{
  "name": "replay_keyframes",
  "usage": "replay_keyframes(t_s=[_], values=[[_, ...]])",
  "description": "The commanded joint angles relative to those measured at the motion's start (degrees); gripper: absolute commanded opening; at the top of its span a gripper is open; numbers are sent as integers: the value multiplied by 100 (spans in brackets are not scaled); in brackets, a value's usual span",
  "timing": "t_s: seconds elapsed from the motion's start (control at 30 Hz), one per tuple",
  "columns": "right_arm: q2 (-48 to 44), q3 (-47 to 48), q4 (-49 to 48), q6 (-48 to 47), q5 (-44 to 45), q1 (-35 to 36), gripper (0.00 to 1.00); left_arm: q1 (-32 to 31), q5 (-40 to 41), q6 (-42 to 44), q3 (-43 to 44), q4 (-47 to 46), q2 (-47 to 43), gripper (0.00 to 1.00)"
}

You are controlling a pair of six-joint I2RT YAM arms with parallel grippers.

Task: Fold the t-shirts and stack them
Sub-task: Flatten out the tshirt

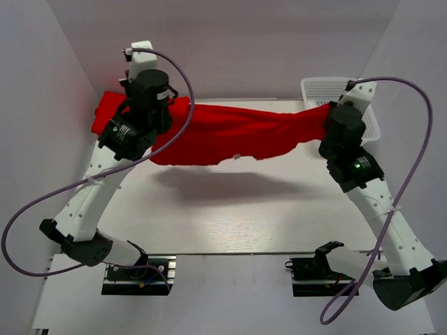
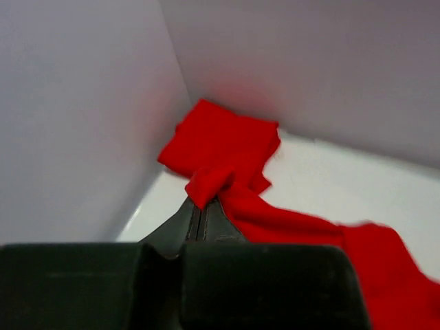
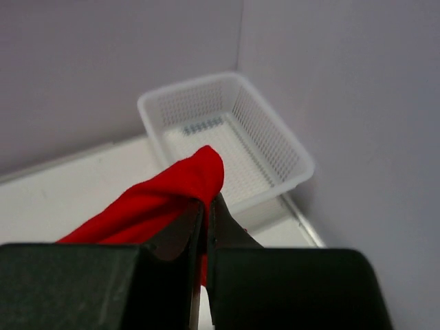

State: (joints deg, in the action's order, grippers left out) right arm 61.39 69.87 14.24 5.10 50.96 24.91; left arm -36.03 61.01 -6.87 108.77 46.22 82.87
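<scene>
One red t-shirt [image 1: 237,132] hangs stretched in the air across the back of the table, casting a shadow on the white top below. My left gripper [image 2: 204,203] is shut on its left end [image 2: 210,182]. My right gripper [image 3: 207,201] is shut on its right end [image 3: 185,175]. In the top view the left gripper [image 1: 162,117] and right gripper [image 1: 330,115] sit mostly under their wrists. A second red t-shirt [image 2: 223,137] lies folded flat in the back left corner [image 1: 106,112], just beyond the left fingertips.
A white mesh basket [image 3: 271,141] stands at the back right corner [image 1: 320,88], right behind the right gripper, and looks empty. White walls close in the table at the back and on both sides. The arm bases sit at the near edge.
</scene>
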Motion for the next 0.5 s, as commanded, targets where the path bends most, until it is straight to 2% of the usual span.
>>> replay_keyframes(t_s=[0.0,0.07,0.1,0.2,0.37,0.47], values=[[-250,650,-1011,-1141,538,-152,0,44,1139,1771,49,-1911,-806,0],[-215,1158,-1099,-1571,573,-170,0,44,1272,2355,-5,-2875,-991,0],[-145,1413,-1125,-1652,617,-179,0,-17,1334,2792,-5,-3090,-1070,0],[-109,1924,-1282,-2100,626,-214,0,-18,1404,3314,-5,-3740,-1352,0],[-136,2469,-1362,-2461,529,-214,0,-71,1334,3439,48,-3743,-1686,0],[-171,2699,-1266,-2462,310,-206,0,-123,1194,3386,214,-3427,-1686,0]])
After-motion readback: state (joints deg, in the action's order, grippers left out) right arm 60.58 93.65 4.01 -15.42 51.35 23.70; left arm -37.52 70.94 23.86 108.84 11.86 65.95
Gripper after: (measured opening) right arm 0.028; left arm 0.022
